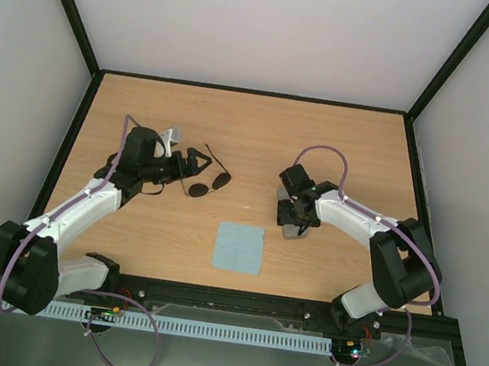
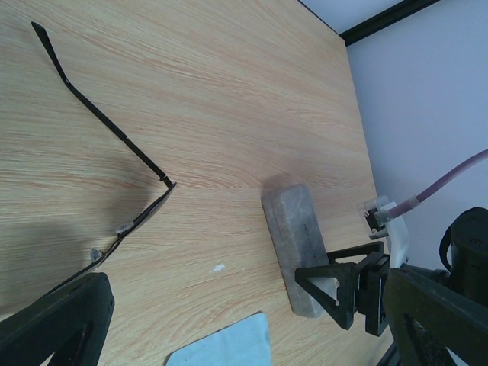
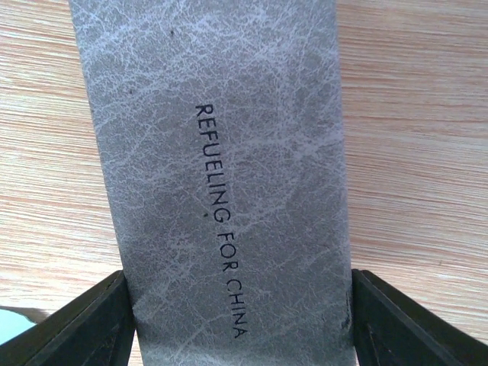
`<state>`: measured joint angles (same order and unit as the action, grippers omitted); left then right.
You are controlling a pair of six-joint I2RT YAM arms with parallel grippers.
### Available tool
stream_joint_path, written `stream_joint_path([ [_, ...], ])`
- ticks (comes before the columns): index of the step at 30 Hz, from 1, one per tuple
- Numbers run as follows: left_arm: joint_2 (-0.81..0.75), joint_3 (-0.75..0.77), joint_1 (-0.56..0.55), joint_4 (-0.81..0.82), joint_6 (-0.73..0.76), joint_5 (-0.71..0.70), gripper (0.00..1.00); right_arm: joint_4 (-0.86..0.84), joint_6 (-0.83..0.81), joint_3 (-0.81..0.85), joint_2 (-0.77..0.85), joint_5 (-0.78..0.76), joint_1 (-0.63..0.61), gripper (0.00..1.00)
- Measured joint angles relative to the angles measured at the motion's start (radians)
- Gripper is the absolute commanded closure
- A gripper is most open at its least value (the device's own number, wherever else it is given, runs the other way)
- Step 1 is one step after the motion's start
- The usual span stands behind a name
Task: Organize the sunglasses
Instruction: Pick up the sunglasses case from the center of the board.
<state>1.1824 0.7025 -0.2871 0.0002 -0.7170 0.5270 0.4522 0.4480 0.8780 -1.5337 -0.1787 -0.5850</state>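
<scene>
Clamping the grey case point(image 3: 229, 152) toward the desk's right edge, the right gripper point(image 3: 240, 309) is steadying it; the wide-open left gripper point(image 2: 245, 296) should be pinching the sunglasses point(image 1: 220, 180) gently.

Robotics lab cell: 2 arms point(image 1: 79, 206) point(image 1: 357, 220) bolted at wooden table point(image 1: 340, 141), white walls point(image 1: 265, 23) (black frame point(image 1: 70, 7)).

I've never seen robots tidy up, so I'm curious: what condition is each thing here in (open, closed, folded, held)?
sunglasses: unfolded.
grey case: closed, lying flat.
blue cloth: spread flat.
left gripper: open, by the sunglasses.
right gripper: shut on the grey case.
</scene>
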Motion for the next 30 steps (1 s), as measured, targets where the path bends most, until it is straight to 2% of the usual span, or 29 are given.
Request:
stream_joint_path([
  [7, 0.032, 0.000, 0.000, 0.002, 0.000, 0.038, 0.00, -0.001, 0.004, 0.000, 0.034, 0.011, 0.000, 0.48],
  [13, 0.027, -0.006, -0.026, 0.050, -0.044, 0.085, 0.00, -0.011, 0.014, 0.025, 0.117, 0.118, 0.009, 0.49],
  [16, 0.010, -0.037, -0.055, 0.134, -0.112, 0.125, 0.01, -0.042, 0.032, 0.042, 0.165, 0.242, 0.041, 0.51],
  [20, -0.009, -0.089, -0.099, 0.256, -0.219, 0.162, 0.01, -0.111, 0.083, 0.041, 0.241, 0.451, 0.143, 0.52],
  [25, -0.016, -0.098, -0.170, 0.367, -0.332, 0.167, 0.01, -0.282, 0.205, 0.003, 0.311, 0.728, 0.257, 0.53],
  [30, -0.014, -0.072, -0.257, 0.414, -0.392, 0.126, 0.01, -0.488, 0.364, -0.096, 0.324, 0.935, 0.270, 0.54],
])
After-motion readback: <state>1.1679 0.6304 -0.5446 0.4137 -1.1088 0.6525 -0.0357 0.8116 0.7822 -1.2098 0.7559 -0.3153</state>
